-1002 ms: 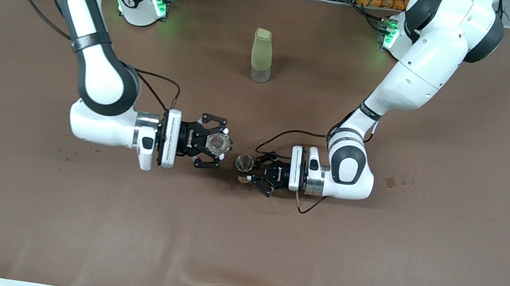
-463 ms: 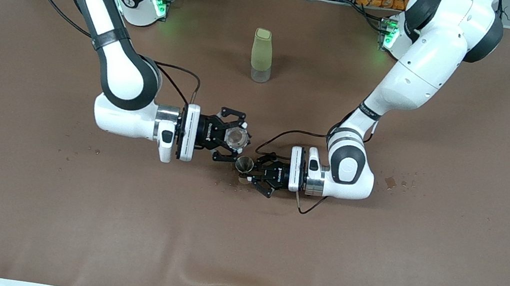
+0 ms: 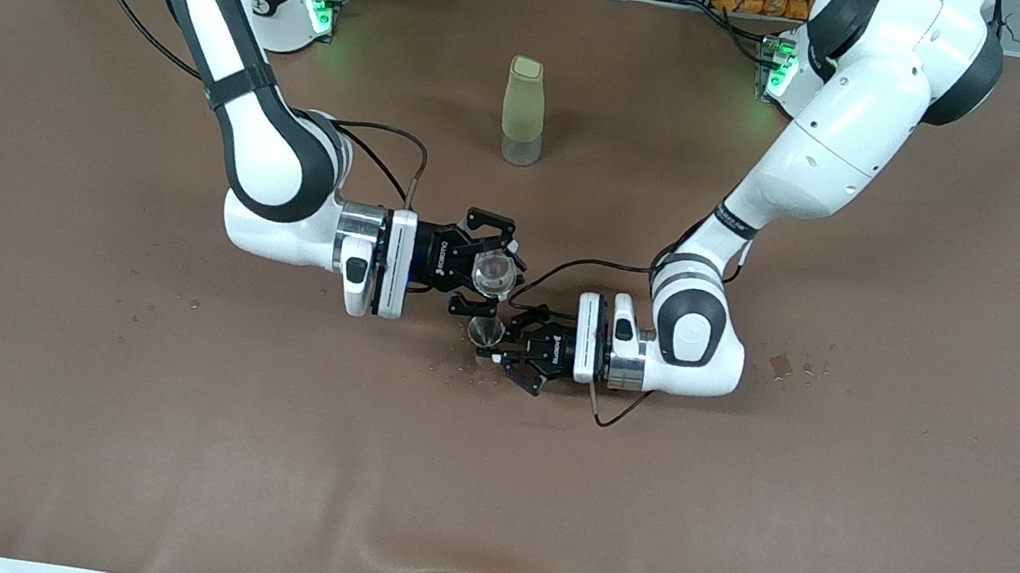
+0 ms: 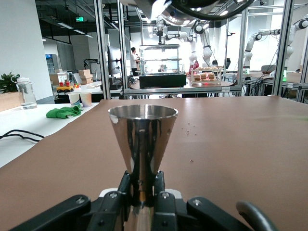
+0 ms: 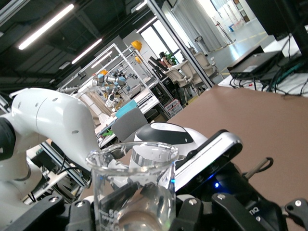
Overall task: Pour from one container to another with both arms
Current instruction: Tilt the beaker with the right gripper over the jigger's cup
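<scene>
surroundings: i see a tall pale-green bottle (image 3: 523, 112) upright on the brown tabletop (image 3: 51, 380), farther from the front camera than both hands and well apart from them; dark specks and a small stain (image 3: 781, 366) lie toward the left arm's end.
obstructions: nothing i can see stands between the two hands; the left arm's cable (image 3: 563, 269) loops just beside the cup.
right hand (image 3: 487, 268): clamped shut on the glass cup (image 3: 494, 272), over the middle of the tabletop.
glass cup axis: mouth toward the camera in my front view, clearly tipped, as for pouring.
left hand (image 3: 506, 345): clamped shut on the metal jigger (image 3: 486, 331) at its narrow waist.
jigger axis: long axis upright, open cone (image 4: 143, 139) upward.
relation: the cup is held well above the jigger's rim, a little to one side.
</scene>
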Controlling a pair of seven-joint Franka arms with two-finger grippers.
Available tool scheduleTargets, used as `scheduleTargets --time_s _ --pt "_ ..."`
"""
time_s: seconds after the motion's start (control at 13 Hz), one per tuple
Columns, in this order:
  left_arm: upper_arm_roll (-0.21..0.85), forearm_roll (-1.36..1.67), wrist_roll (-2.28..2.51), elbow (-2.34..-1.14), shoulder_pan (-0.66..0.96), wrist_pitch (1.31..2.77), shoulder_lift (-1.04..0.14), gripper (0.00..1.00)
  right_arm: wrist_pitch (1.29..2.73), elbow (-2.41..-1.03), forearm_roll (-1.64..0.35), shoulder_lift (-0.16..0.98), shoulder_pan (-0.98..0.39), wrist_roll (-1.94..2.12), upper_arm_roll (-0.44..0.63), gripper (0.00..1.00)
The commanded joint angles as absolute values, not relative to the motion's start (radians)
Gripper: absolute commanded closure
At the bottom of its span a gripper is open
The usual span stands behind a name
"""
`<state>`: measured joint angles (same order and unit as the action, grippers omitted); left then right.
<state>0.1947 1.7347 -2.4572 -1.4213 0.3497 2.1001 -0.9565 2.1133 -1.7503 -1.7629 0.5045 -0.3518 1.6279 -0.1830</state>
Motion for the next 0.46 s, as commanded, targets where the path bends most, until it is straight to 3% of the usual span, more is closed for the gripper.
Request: scheduleTargets --time_s 0.0,0.39 --pt "0.187 1.763 -2.450 -1.422 0.359 2.114 -0.956 1.00 2.125 -1.763 -1.792 0.488 -0.370 1.534 -0.176 1.00" --pt "0.189 1.759 -2.451 -1.440 0.351 2.111 -0.950 1.00 2.125 -1.769 -1.781 0.482 -0.370 1.381 -0.176 1.00"
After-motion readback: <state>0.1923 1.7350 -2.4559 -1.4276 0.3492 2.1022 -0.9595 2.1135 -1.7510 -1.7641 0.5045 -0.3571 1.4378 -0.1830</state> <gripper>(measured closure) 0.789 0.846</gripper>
